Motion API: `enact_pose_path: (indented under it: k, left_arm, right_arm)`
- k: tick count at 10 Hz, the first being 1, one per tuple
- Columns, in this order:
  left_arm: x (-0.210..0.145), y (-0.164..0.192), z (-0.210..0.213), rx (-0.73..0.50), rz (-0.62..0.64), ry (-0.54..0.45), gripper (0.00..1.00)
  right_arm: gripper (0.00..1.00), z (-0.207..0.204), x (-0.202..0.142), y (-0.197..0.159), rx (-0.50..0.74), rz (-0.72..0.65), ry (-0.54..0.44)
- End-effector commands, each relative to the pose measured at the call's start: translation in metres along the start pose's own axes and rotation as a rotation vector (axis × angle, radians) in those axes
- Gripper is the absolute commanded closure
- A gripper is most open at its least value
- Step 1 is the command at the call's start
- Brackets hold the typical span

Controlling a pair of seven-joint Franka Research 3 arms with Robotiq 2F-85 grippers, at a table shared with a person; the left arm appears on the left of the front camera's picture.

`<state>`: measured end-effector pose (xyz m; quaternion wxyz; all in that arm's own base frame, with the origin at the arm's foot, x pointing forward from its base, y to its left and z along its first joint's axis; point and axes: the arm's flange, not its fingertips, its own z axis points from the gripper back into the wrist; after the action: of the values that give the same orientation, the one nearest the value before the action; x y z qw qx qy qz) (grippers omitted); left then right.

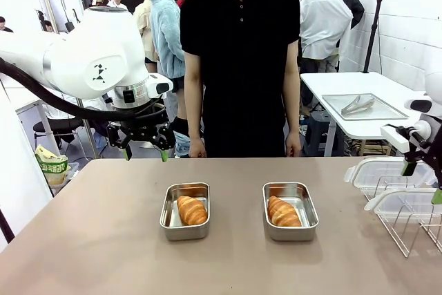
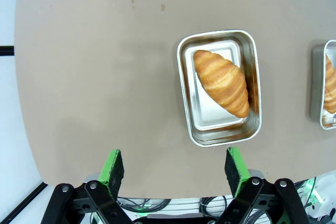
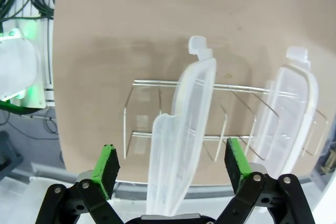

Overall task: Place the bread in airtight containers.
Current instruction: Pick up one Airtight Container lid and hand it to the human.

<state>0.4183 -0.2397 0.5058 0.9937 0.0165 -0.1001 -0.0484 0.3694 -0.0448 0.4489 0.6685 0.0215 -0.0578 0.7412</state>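
Left croissant (image 1: 191,210) lies in the left tin (image 1: 185,233), right croissant (image 1: 284,211) in the right tin (image 1: 291,235), mid-counter (image 1: 103,240). Left claw (image 1: 146,150) hangs wide, far left; right claw (image 3: 170,156) gapes wide over a lid (image 3: 185,124) in the rack (image 3: 157,83), right.

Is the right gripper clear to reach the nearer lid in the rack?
Likely yes: the right gripper is open and lined up on the nearer lid, which stands on edge in the wire rack, with nothing between them.

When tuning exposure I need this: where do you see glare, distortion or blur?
Left wrist view: the steel tin floor glares, and the table edge bows. Right wrist view: the nearer translucent lid is soft-edged. Front view: evenly lit, sharp.
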Motion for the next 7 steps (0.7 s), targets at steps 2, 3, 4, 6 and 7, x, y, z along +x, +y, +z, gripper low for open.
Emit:
enact_pose_path:
  k: [2,3,4,6,7]
  left_arm:
    - [0.001,0.002,0.002,0.006,-0.003,0.001,0.0]
    - [0.001,0.002,0.002,0.006,-0.003,0.001,0.0]
    - [0.001,0.002,0.002,0.006,-0.003,0.001,0.0]
    - [0.001,0.002,0.002,0.006,-0.003,0.001,0.0]
    - [0.001,0.002,0.002,0.006,-0.003,0.001,0.0]
  right_arm:
    - [0.0,-0.011,-0.001,0.0,0.06,-0.008,-0.025]
    - [0.0,-0.011,-0.001,0.0,0.062,-0.009,-0.023]
    - [0.0,-0.014,-0.001,-0.001,0.073,-0.018,-0.018]
    - [0.0,-0.02,-0.001,-0.002,0.08,-0.024,-0.028]
    - [0.0,-0.023,-0.001,-0.004,0.088,-0.03,-0.023]
